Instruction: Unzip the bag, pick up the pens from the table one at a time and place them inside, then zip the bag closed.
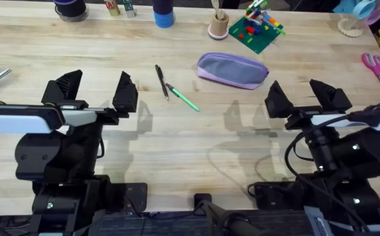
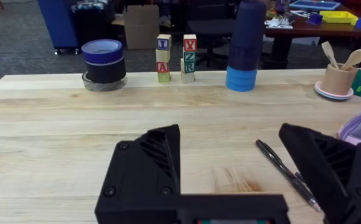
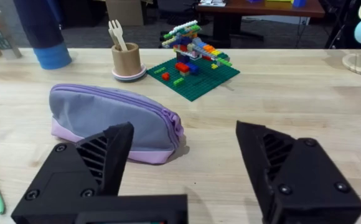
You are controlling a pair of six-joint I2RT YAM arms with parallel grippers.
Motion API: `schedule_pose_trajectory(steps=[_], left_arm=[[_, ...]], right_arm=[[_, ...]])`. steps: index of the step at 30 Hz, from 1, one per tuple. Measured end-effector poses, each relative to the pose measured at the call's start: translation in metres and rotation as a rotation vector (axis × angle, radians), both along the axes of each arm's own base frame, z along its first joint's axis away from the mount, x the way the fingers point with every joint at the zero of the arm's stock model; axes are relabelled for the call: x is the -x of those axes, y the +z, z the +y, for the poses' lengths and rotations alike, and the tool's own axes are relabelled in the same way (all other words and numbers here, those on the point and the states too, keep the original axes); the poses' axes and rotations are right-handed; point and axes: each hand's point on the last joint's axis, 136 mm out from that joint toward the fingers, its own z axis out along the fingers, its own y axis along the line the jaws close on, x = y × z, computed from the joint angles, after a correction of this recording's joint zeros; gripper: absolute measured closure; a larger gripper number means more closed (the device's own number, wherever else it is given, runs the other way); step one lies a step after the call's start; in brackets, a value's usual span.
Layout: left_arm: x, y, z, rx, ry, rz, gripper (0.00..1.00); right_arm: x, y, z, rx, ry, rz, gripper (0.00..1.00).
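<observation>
Left gripper [image 1: 90,92]: mine, low on the left of the table [image 1: 177,151], fingers spread apart, nothing between them.

Black pen [image 1: 161,81]: left of centre, long axis running nearly straight away from the arm bases, tilted slightly. Its middle is beside the green pen's far end.

Green pen [image 1: 183,97]: just right of the black one, long axis on a diagonal, far end toward the black pen, near end angled to the right. The two form a narrow V; I cannot tell whether they touch or overlap.

Bag [image 1: 232,69]: right of centre, beyond the pens and apart from them. Long axis runs across the table, right end a little nearer me. Zipper along the top looks closed; I cannot make out the pull.

Right gripper [image 1: 309,97]: mine, low on the right, fingers apart, empty, bag ahead of it.

Step in hand, by my judgement: the first, unzipping, not yet begun. Next move calls for pinning one end of the bag with one gripper and finding the pull with the other.
</observation>
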Motion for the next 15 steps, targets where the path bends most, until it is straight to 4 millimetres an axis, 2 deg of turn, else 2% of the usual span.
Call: schedule_pose_trajectory(steps=[11, 15], left_arm=[[0.000, 0.000, 0.000, -0.004, 0.000, 0.000, 0.008], [0.001, 0.011, 0.000, -0.007, -0.001, -0.032, 0.008]], right_arm=[[0.000, -0.001, 0.000, 0.000, 0.000, 0.004, 0.006], [-0.001, 0.020, -0.002, 0.004, -0.011, -0.081, 0.005]])
